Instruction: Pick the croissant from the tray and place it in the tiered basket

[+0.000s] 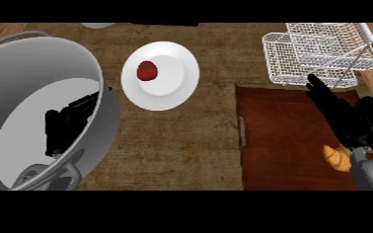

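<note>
The croissant (336, 158) lies at the near right of the dark brown tray (284, 138), close to the tray's right edge, its golden crust showing only partly beside the right hand (348, 121). That hand comes in from the lower right, its black fingers stretched toward the far side over the tray, with one fingertip pointing at the near edge of the tiered basket (313, 54); whether any finger or the thumb curls around the croissant cannot be told, since the hand covers part of the pastry. The tiered basket, of white wire, stands at the far right, just beyond the tray's far edge. On the left a large grey pot (94, 79) fills the near-left corner of the view, and the left hand (67, 123) shows as a dark shape against its pale inside; its fingers cannot be made out. Between the pot and the tray sits a white plate (175, 84) with a red tomato (147, 71) resting on its left part. All of it stands on a mottled brown counter (182, 148).
</note>
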Robot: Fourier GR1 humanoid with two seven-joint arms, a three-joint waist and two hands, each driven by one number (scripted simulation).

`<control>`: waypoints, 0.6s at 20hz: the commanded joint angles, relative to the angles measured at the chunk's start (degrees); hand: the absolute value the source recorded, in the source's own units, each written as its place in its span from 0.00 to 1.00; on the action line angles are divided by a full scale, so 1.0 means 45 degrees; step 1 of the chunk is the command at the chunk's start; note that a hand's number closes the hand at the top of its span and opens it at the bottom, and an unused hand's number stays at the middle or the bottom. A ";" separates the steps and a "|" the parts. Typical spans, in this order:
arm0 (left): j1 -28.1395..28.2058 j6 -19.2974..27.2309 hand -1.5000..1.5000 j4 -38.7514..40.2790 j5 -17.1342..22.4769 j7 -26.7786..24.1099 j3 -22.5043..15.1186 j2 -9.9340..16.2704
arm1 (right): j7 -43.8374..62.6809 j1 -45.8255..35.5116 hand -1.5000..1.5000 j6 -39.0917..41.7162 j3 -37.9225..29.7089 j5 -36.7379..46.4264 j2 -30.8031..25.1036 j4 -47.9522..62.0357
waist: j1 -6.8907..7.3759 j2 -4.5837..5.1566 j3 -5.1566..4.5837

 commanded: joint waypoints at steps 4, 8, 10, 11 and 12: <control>0.0349 0.1069 0.50 -0.0250 -0.0620 -0.0736 0.0508 0.0307 | -0.3895 0.0761 1.00 -0.1651 -0.4503 -0.3145 0.1472 -0.1079 | -0.1866 -0.0747 0.0722; 0.0311 0.1377 0.50 -0.0527 -0.0977 -0.1130 0.0548 0.0386 | -0.4391 0.1959 1.00 -0.3578 -0.7531 -0.4861 0.2605 0.0309 | -0.2512 -0.0503 0.0787; 0.0478 0.1637 0.50 -0.0330 -0.1113 -0.1259 0.0373 0.0234 | -0.5092 0.1030 0.00 -0.1237 -0.7784 -0.7865 0.4607 -0.0785 | -0.2338 -0.0784 0.0894; 0.0427 0.1750 0.50 -0.0223 -0.1233 -0.1506 0.0354 0.0225 | -0.5153 0.1089 0.00 -0.0055 -0.7791 -0.8660 0.4880 -0.1009 | -0.2283 -0.0726 0.0853; 0.0488 0.1735 0.50 -0.0424 -0.1300 -0.1464 0.0334 0.0280 | -0.5525 0.1555 0.00 0.0772 -0.8082 -0.9250 0.5212 -0.1085 | -0.2213 -0.0677 0.0803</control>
